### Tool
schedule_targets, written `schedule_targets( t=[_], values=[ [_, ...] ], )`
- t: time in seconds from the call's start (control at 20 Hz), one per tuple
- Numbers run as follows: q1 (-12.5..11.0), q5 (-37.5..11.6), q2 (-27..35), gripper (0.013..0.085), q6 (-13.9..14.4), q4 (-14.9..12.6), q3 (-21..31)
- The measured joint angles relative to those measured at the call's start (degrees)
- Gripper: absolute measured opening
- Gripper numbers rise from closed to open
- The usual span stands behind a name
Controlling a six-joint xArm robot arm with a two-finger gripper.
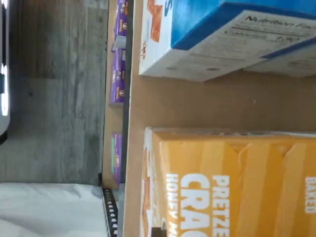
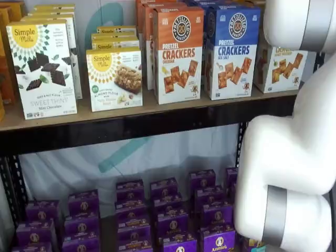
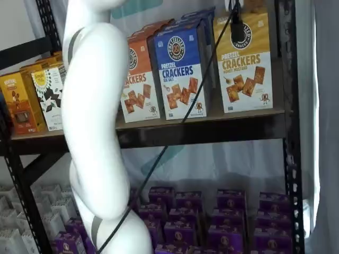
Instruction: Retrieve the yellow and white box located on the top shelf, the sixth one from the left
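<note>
Still untouched: yellow and white box (image 3: 244,63) upright at the right end of the top shelf (image 3: 212,129), near its front edge, just beside the blue box (image 3: 179,69). Retrieval all ahead. Gripper (image 3: 237,26) hanging before the box's upper part; jaws perhaps together, cannot tell. White arm (image 3: 95,116) rising from below.

Bright even light, wrist view soft, slightly blurred

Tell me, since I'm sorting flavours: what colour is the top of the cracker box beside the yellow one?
Blue, clearest in a shelf view: the blue-topped cracker box beside the yellow and white box.
</note>
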Motion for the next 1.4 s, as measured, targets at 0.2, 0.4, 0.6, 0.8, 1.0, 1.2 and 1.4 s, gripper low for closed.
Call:
schedule_targets(
  t=[0.2,0.4,0.6,0.8,1.0,1.2,1.4],
  values=[
    [0.0,1.6,0.3,0.057,0.1,-0.2,-1.0],
    [-0.7,2.9,-0.3,0.057,-0.1,0.5,-1.5],
    [-1.6,4.4,-1.8,0.057,-0.6,1.4,-1.3],
    [-2.7,6.7,-4.3,0.057,-1.4,1.4,-0.2],
    [-4.1,9.1,-8.5,0.057,-2.6,1.0,3.0],
    [-4.9,10.4,-13.0,0.057,-3.4,0.7,7.1],
    [-4.2,11.8,-18.0,0.057,-3.1,-0.3,11.9]
  ],
)
